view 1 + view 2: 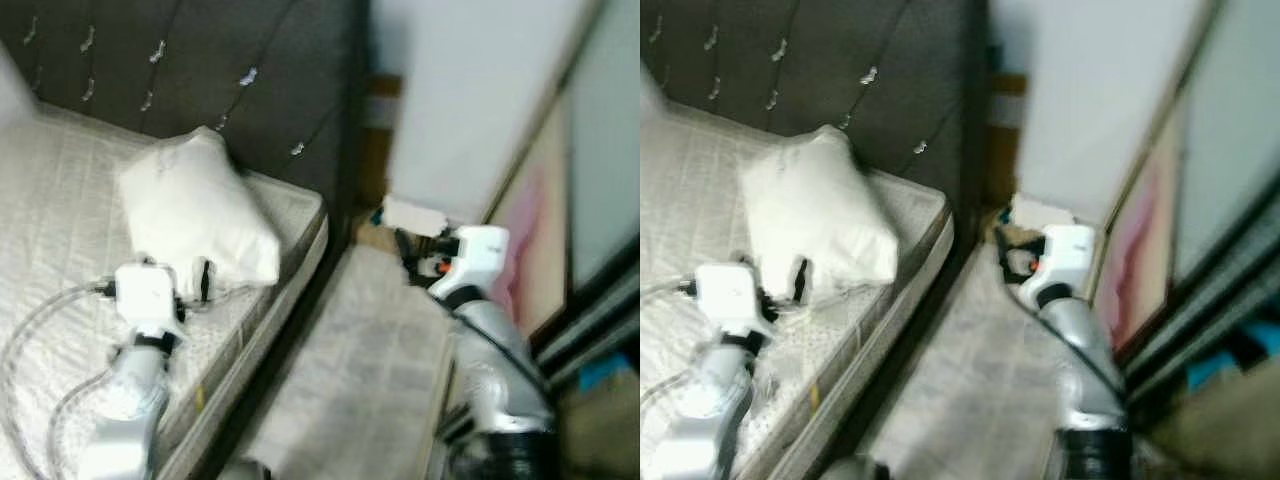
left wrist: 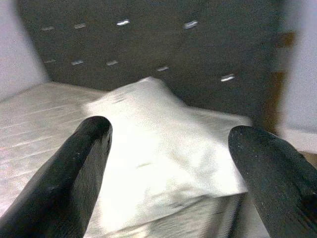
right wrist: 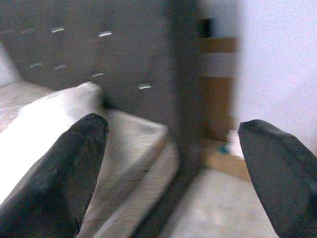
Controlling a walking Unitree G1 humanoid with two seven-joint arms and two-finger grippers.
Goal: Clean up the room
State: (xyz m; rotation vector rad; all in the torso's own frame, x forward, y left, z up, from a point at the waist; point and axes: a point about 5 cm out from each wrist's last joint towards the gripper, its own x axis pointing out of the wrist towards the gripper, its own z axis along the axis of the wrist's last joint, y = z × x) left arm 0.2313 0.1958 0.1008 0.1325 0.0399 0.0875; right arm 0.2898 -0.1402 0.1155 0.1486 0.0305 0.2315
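A white pillow [image 1: 200, 205] lies on the bed [image 1: 60, 210], near the mattress corner and just in front of the dark tufted headboard [image 1: 240, 60]. Beside the bed pale tile [image 1: 370, 370] covers the floor, with a white wall [image 1: 470, 90] beyond. The left gripper [image 2: 168, 163] hangs over the bed just short of the pillow, jaws spread wide, holding nothing. The right gripper [image 3: 173, 163] hovers above the tiled floor beside the bed, jaws likewise wide apart and empty

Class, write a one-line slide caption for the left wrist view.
Open left claw faces a white pillow on the bed.
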